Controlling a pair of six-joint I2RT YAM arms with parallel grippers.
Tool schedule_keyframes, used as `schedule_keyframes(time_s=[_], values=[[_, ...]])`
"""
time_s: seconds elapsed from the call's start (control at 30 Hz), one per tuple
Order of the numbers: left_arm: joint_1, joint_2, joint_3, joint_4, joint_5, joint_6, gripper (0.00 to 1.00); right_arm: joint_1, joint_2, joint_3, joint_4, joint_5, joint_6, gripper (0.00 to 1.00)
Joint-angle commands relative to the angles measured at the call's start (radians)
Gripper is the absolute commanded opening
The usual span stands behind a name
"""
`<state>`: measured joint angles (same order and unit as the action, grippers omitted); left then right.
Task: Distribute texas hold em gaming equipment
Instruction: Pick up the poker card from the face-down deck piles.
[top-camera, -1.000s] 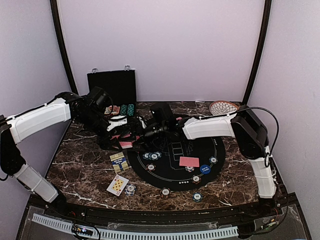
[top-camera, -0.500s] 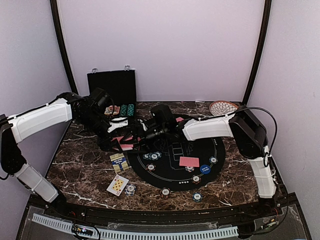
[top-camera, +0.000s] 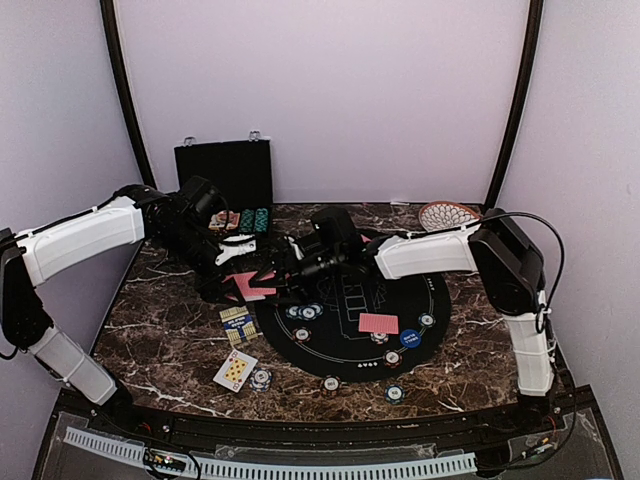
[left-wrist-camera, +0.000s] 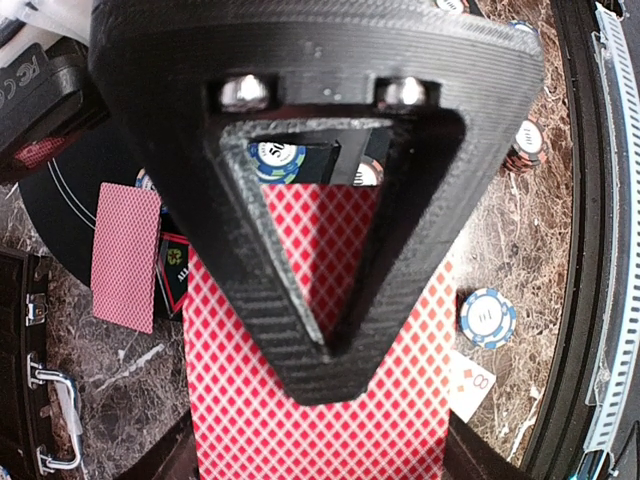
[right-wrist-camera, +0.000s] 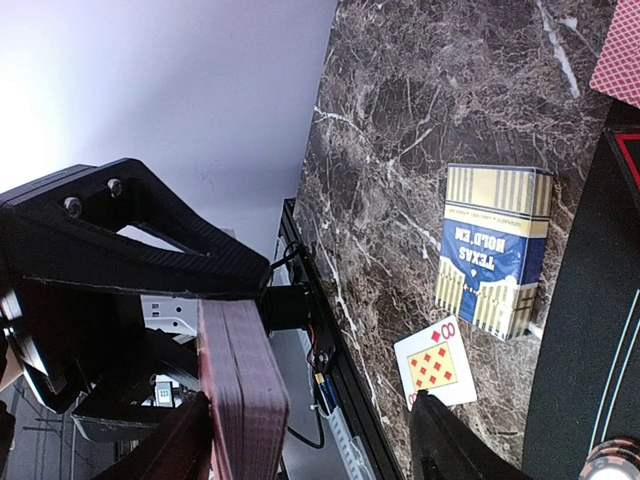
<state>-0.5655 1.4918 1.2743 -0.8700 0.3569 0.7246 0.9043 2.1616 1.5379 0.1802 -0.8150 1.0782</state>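
My left gripper (top-camera: 228, 272) is shut on a deck of red-backed playing cards (top-camera: 246, 285), held above the table left of the mat. In the left wrist view the deck (left-wrist-camera: 250, 400) spans my left gripper (left-wrist-camera: 320, 465), and a black triangular finger of the right gripper lies over its top card. My right gripper (right-wrist-camera: 320, 450) is open; the deck (right-wrist-camera: 245, 390) stands edge-on beside its left finger, with a wide gap to the other. A face-down card (top-camera: 378, 323), chips (top-camera: 305, 311) and a blue button (top-camera: 410, 338) lie on the mat.
The black round mat (top-camera: 440, 300) covers the table's middle. A blue and yellow card box (top-camera: 238, 322), a face-up eight of diamonds (top-camera: 235, 369) and a chip (top-camera: 261, 378) lie at front left. The black chip case (top-camera: 224, 173) stands at the back, a patterned plate (top-camera: 446, 214) at back right.
The right arm's wrist has shifted slightly right and its jaws have narrowed a little. More of the deck's red back shows now. The left arm has held still.
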Motion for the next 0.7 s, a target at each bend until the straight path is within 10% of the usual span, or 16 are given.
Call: schedule_keyframes(time_s=[0.0, 0.67], values=[[0.004, -0.031, 0.021, 0.008, 0.018, 0.002, 0.0, 0.0, -0.047, -0.024, 0.0, -0.008, 0.003, 0.68], [0.004, -0.031, 0.01, 0.004, 0.003, 0.006, 0.0, -0.004, -0.085, -0.058, 0.054, -0.03, 0.043, 0.61]])
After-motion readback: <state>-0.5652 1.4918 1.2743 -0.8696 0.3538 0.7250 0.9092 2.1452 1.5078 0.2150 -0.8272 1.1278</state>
